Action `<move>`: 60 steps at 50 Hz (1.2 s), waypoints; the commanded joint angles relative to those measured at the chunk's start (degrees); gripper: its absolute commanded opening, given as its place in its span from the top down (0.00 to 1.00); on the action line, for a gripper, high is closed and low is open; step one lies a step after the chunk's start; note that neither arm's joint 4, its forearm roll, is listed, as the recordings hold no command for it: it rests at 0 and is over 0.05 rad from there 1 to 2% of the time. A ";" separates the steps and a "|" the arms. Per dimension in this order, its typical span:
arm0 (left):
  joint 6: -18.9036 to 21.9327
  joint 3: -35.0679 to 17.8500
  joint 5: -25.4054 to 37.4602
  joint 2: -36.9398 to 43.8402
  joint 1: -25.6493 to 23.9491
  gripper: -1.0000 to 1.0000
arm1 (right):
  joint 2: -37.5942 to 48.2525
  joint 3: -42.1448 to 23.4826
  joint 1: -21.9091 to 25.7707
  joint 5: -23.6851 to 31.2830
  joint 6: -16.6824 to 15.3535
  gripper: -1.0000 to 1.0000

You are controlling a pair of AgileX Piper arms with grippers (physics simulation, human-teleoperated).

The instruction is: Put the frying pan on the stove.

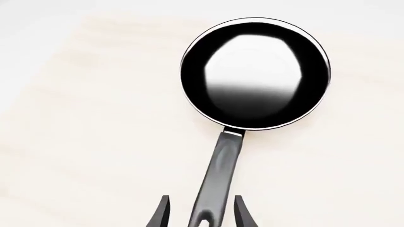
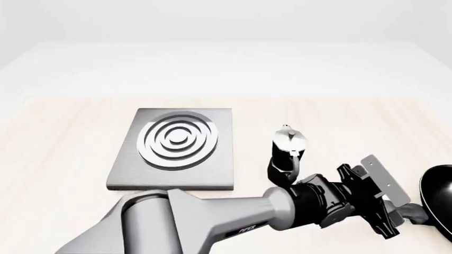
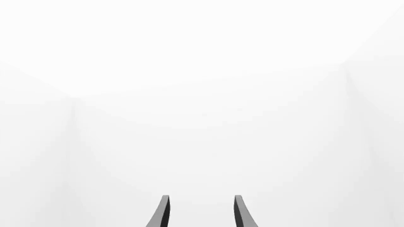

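Observation:
The frying pan (image 1: 256, 73) lies flat on the pale wooden table, black with a glossy pale inside. Its long dark grey handle (image 1: 221, 179) runs back between the two fingers of my left gripper (image 1: 201, 198), which is open, with a gap on each side of the handle. In the front view the pan (image 2: 439, 188) is at the far right edge and my left gripper (image 2: 390, 225) reaches across to it. The stove (image 2: 177, 143), a grey slab with silver rings, sits at left centre, far from the pan. My right gripper (image 3: 201, 197) is open, with only white background before it.
A black-and-silver moka pot (image 2: 288, 151) stands upright between the stove and the pan, just behind the left arm's forearm (image 2: 233, 222). The right arm does not show in the front view.

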 commanded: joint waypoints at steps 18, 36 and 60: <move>1.08 -3.62 2.46 3.50 -0.04 0.00 | 0.00 -0.10 0.31 0.03 0.06 0.00; 1.40 -4.36 3.10 4.34 -0.40 0.00 | 0.00 -0.32 0.61 0.06 -0.04 0.00; 2.41 -8.17 5.65 7.55 -0.59 0.00 | 0.00 -0.37 1.05 0.11 -0.38 0.00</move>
